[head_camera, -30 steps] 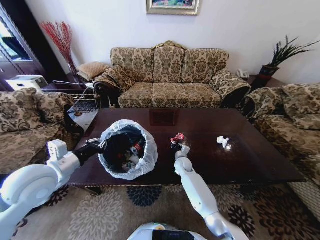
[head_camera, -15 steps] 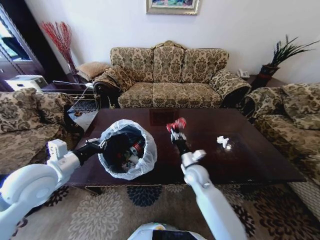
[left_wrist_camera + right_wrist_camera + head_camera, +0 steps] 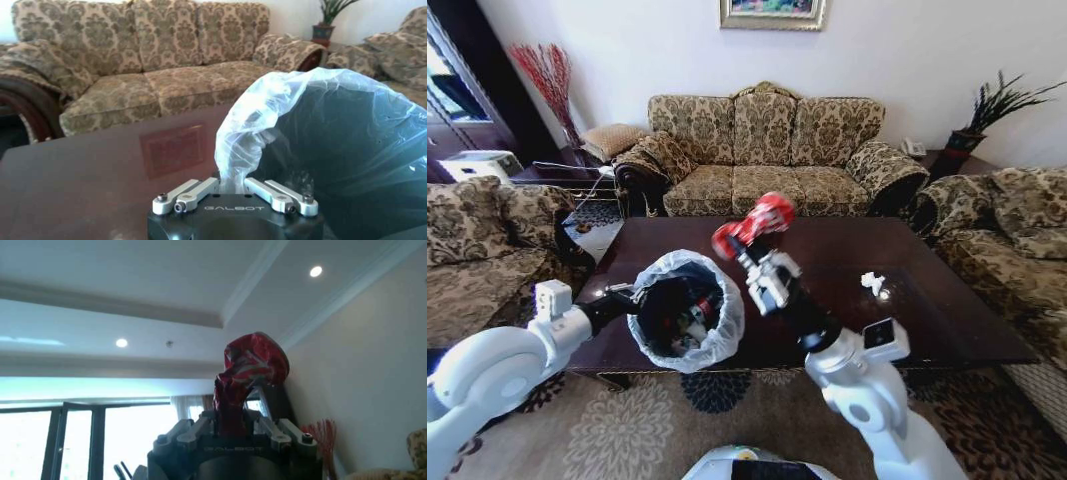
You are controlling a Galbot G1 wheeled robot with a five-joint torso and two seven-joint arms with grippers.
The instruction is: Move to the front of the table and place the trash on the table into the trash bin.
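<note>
Since a second ago, the crumpled red-and-white foil wrapper (image 3: 753, 224) has been lifted off the dark glossy reddish-brown table (image 3: 907, 320) and is clamped in the right gripper (image 3: 745, 251), raised beside the round black trash bin (image 3: 685, 310). That bin's translucent liner rim is pinched by the left gripper (image 3: 232, 189). Being light, soft and springy, the wrapper is best pinched at its bunched middle.

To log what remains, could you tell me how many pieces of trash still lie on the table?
1: a crumpled white tissue on the table's right part. The arm may hide others.
</note>
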